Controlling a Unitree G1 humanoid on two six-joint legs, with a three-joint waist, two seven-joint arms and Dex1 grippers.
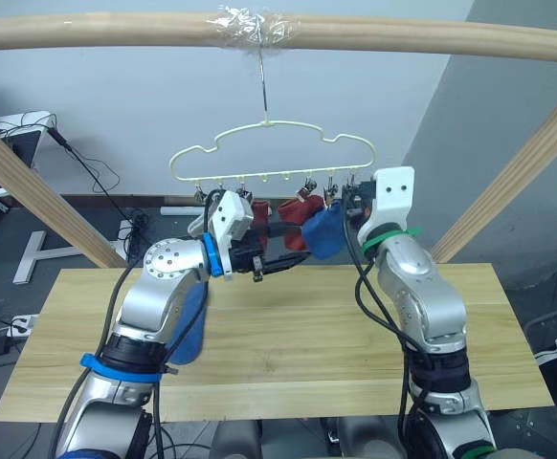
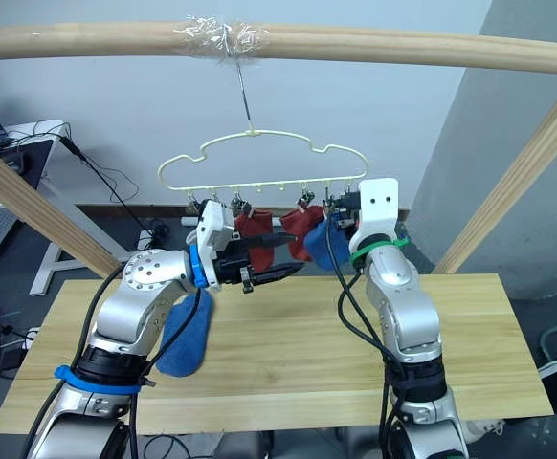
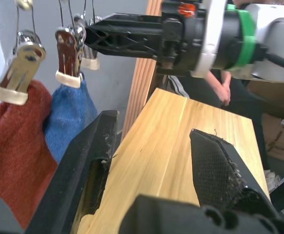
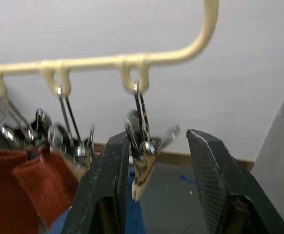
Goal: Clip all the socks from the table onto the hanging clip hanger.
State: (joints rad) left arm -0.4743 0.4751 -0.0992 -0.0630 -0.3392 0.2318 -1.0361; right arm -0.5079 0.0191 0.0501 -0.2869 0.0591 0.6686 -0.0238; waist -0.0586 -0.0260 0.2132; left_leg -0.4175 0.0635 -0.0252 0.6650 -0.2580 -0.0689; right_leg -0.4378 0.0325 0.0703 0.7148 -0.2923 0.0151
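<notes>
My right gripper (image 4: 154, 195) has its fingers released around a hanger (image 1: 271, 151) clip (image 4: 143, 168); left gripper (image 3: 152, 165) hangs empty, fingers apart, below the hanger.

a round wooden pole (image 1: 403, 36) runs level high above both claws, with a patch of clear tape (image 1: 252, 25) wrapped around it over the gap between them. two slanted wooden poles brace it: one (image 1: 39, 196) drops outward of the left claw, the other (image 1: 518, 177) outward of the right claw. behind the claws stands a pale blue-grey wall (image 1: 116, 105), and beyond the right claw a darker grey panel (image 1: 508, 105). black cables (image 1: 97, 177) trail down the wall and across the dark floor (image 1: 11, 239) far outward of the left claw. a white metal stand (image 1: 37, 253) lies on that floor, and a white power strip (image 1: 15, 330) sits lower down.
</notes>
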